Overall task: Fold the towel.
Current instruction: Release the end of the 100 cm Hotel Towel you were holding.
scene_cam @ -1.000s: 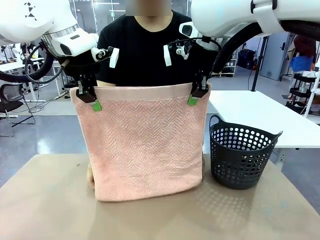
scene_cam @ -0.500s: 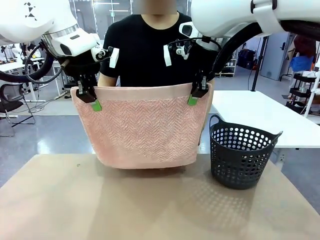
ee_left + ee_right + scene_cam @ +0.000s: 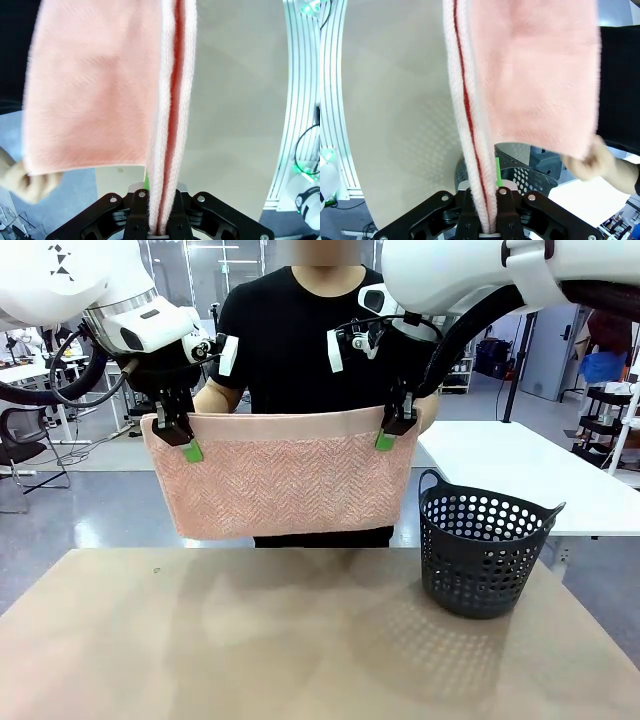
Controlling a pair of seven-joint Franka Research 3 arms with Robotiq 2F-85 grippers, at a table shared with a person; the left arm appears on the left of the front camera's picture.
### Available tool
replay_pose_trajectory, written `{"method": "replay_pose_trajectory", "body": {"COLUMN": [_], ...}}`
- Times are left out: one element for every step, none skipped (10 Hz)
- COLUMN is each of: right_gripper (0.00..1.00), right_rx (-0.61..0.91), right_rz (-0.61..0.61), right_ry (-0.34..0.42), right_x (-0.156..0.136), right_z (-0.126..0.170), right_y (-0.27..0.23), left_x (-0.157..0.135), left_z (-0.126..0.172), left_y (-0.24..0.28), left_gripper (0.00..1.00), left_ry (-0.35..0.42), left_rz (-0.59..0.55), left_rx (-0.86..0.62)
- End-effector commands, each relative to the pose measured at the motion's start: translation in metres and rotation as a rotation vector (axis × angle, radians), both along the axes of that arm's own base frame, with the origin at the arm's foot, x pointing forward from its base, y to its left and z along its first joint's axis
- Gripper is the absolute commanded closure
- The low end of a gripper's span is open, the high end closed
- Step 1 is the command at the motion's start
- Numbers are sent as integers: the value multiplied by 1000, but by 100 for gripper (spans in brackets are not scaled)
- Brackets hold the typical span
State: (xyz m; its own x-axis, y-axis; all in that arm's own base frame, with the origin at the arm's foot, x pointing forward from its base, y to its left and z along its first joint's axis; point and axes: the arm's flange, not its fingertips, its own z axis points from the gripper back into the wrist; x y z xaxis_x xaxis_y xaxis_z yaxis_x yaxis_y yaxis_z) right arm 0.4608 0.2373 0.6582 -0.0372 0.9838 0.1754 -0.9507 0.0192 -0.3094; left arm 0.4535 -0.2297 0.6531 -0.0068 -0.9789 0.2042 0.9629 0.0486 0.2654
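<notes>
Your left gripper [image 3: 185, 440] and right gripper [image 3: 390, 432] pinch the towel's [image 3: 285, 480] top corners, hanging it just left of the basket [image 3: 485, 550], so a tug from the person's hand [image 3: 31, 178] could pull a corner free.

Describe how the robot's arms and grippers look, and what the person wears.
The left arm and right arm are white with looping black cables; the left bears black triangle markings. Left gripper and right gripper are black with green pads. The person wears a black short-sleeved T-shirt.

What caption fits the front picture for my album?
The left gripper and right gripper hold a pink towel up over the table, near a basket.
</notes>
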Motion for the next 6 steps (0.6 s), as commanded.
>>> {"method": "replay_pose_trajectory", "body": {"right_gripper": [100,100,100,100,100,100], "right_rx": [-10,-10,-10,-10,-10,-10], "right_rz": [-1,-1,-1,-1,-1,-1], "right_ry": [-5,-5,-5,-5,-5,-5], "right_x": [1,1,1,1,1,1], "right_z": [0,0,0,0,0,0], "right_y": [-2,-2,-2,-2,-2,-2], "left_x": [0,0,0,0,0,0], "left_z": [1,1,1,1,1,1], "left_y": [0,0,0,0,0,0], "left_gripper": [100,100,100,100,100,100], "left_ry": [-2,-2,-2,-2,-2,-2], "left_rz": [14,14,14,14,14,14], "left_rx": [-5,-5,-5,-5,-5,-5]}}
